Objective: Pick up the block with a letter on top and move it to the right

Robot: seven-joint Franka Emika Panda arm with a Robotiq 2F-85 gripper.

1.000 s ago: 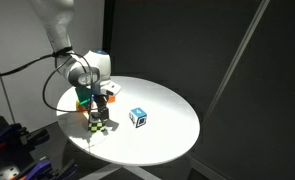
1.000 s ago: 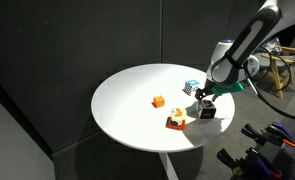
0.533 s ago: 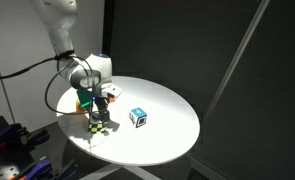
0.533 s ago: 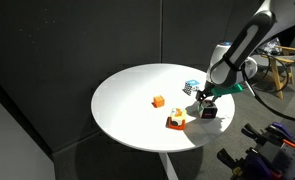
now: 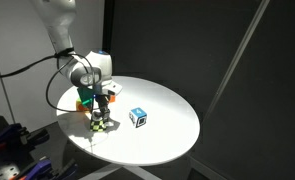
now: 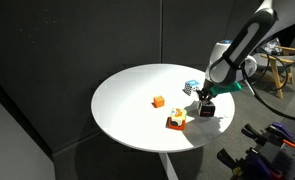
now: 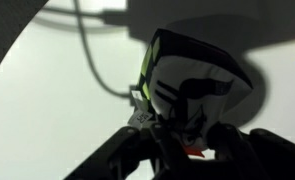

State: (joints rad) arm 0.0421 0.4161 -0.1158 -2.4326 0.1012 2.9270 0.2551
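The block with a letter on top [image 5: 100, 124] [image 6: 207, 111] rests on the white round table [image 5: 167, 140] [image 6: 127, 110] near its edge. In the wrist view its white face with bold black marks and a yellow-green edge [image 7: 187, 85] fills the middle. My gripper [image 5: 100, 119] [image 6: 206, 105] [image 7: 184, 140] points straight down over it, with a dark finger on each side of the block. The fingers stand close to its sides. Whether they press on it does not show.
A blue-and-white cube [image 5: 138, 117] [image 6: 191, 87] sits a little way off on the table. A yellow-and-red cube [image 6: 176, 120] lies close beside the gripper. A small orange cube [image 6: 158, 101] lies nearer the middle. A cable's shadow lies across the wrist view.
The arm has stayed in place over the block. The fingers seem to have drawn in a lot around it. No other cube has moved.
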